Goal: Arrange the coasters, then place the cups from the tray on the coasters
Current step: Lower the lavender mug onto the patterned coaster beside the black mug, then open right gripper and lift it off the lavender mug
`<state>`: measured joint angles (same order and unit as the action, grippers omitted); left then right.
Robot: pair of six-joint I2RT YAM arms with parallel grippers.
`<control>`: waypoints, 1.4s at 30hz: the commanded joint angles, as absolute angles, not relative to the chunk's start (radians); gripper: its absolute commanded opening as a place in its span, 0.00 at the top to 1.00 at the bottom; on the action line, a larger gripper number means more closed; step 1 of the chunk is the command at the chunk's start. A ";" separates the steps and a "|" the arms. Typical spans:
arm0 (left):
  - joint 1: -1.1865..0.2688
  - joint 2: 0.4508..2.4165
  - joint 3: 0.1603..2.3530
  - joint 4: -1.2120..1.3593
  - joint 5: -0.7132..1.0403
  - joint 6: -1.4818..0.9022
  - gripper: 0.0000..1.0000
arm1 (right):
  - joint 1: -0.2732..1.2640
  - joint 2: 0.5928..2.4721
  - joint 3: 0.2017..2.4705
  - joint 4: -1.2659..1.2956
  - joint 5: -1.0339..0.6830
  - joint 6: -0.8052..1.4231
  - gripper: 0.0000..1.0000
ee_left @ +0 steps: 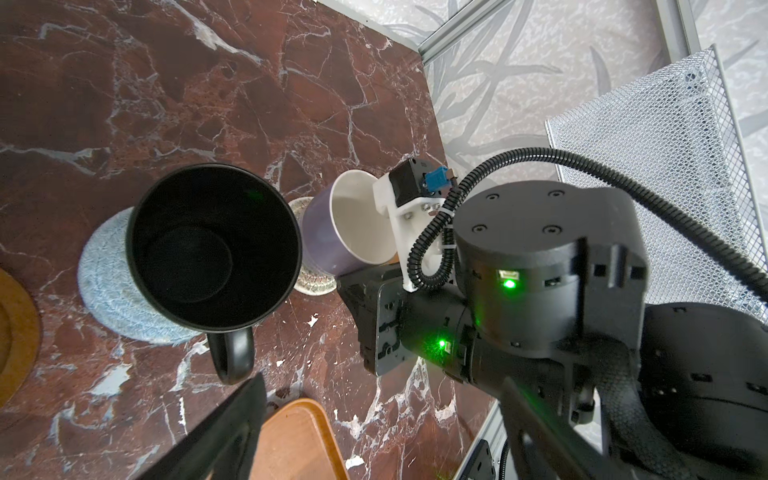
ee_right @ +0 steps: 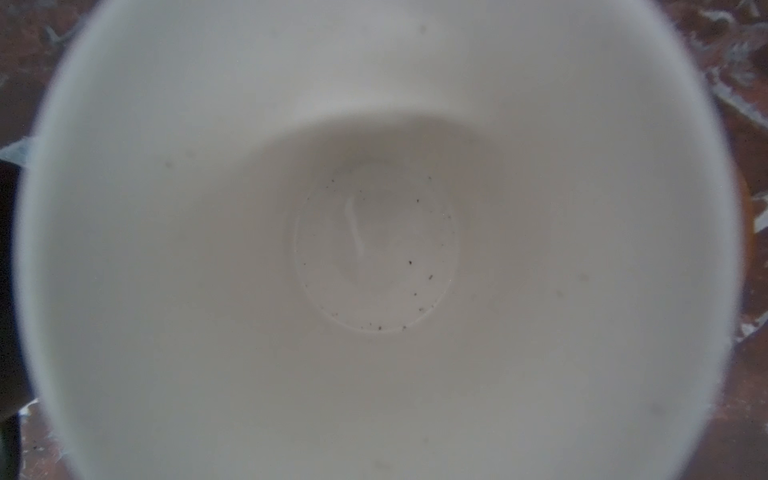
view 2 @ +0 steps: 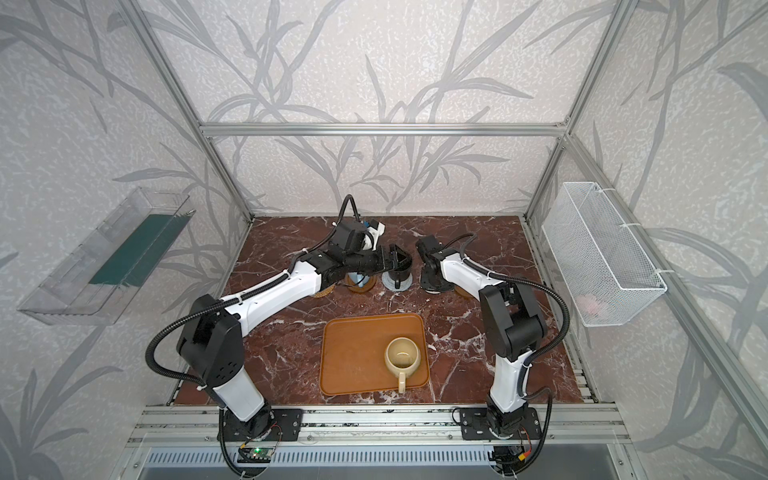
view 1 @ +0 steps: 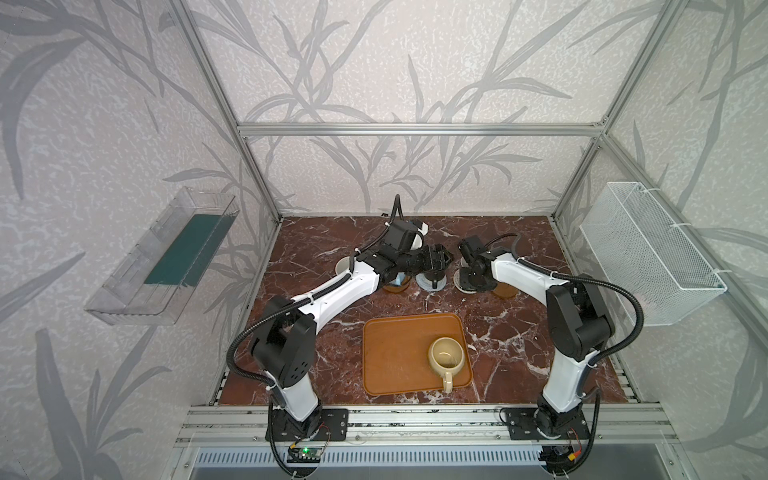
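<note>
Red-brown marble counter (view 1: 332,365) is seen inside a wallpapered cell. Nearest, the orange-brown tray (view 1: 395,357) is laid flat, with the cream-yellow cup (view 1: 446,353) upright on it, handle toward the near edge. Farther back, the black cup (ee_left: 214,245) is set on the grey-blue coaster (ee_left: 104,286). The left claw (view 1: 438,259) is spread wide just above it, nothing gripped. Beside it, the lavender cup (ee_left: 324,232) is seen over the cream-beige coaster (ee_left: 309,284). The right claw (view 1: 473,279) is closed at that cup; whether the cup is gripped cannot be told.
</note>
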<state>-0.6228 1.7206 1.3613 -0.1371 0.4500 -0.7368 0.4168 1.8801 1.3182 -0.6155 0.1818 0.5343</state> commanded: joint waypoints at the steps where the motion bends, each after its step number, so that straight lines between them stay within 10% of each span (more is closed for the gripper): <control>1: -0.626 1.704 1.342 -0.112 0.449 -0.744 0.10 | 0.416 1.861 1.293 -0.618 0.160 0.542 0.83; 8: -0.626 1.690 1.335 -0.110 0.453 -0.746 0.10 | 0.416 1.839 1.283 -0.640 0.175 0.527 0.62; 26: -0.624 1.615 1.276 -0.107 0.443 -0.753 0.10 | 0.420 1.734 1.232 -0.633 0.193 0.469 0.51; 35: -0.625 1.509 1.215 -0.140 0.445 -0.748 0.04 | 0.442 1.516 1.141 -0.615 0.147 0.382 0.19; 36: -0.625 1.487 1.196 -0.134 0.432 -0.749 0.03 | 0.442 1.487 1.125 -0.609 0.134 0.370 0.01; 42: -0.624 1.386 1.128 -0.150 0.437 -0.726 0.01 | 0.443 1.324 1.034 -0.602 0.106 0.335 0.01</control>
